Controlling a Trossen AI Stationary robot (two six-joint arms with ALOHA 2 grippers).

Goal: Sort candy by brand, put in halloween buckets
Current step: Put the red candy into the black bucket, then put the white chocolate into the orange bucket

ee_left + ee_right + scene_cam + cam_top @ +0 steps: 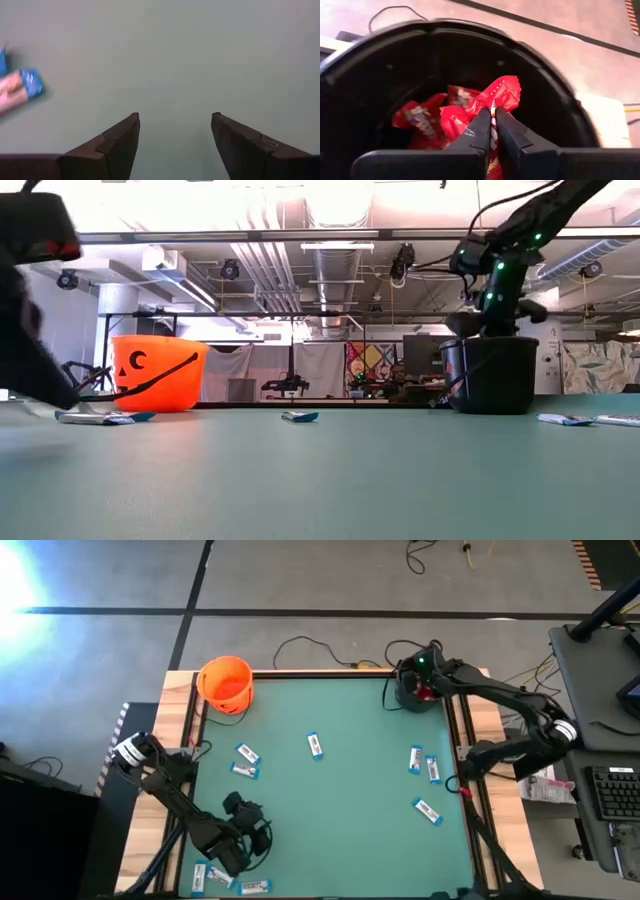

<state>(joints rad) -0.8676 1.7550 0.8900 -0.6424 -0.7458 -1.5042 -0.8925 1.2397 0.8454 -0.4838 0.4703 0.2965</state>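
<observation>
Right gripper (492,125): positioned over the mouth of the black bucket (412,692) at the far right corner of the green table (340,790). Its fingers are pressed together on a crinkly red packet (501,94), which is being held just inside the bucket's rim. More red packets (420,120) are lying on the bucket's bottom below it.

Left gripper (175,145): positioned low over the near left part of the table, with its fingers spread apart and nothing between them. Bare green surface is lying between the fingers, and one blue-and-white bar (20,90) is seen off to the side.

Orange bucket (226,684): standing upright at the far left corner of the table, well apart from the black bucket. A jack-o'-lantern face is shown on it in the low view.

Blue-and-white bars, loose on the table: two left of centre (246,762), one near the middle (316,745), three along the right side (424,765), and three at the near left edge (255,887) beside the left arm. No loose red packets are being seen on the table.
</observation>
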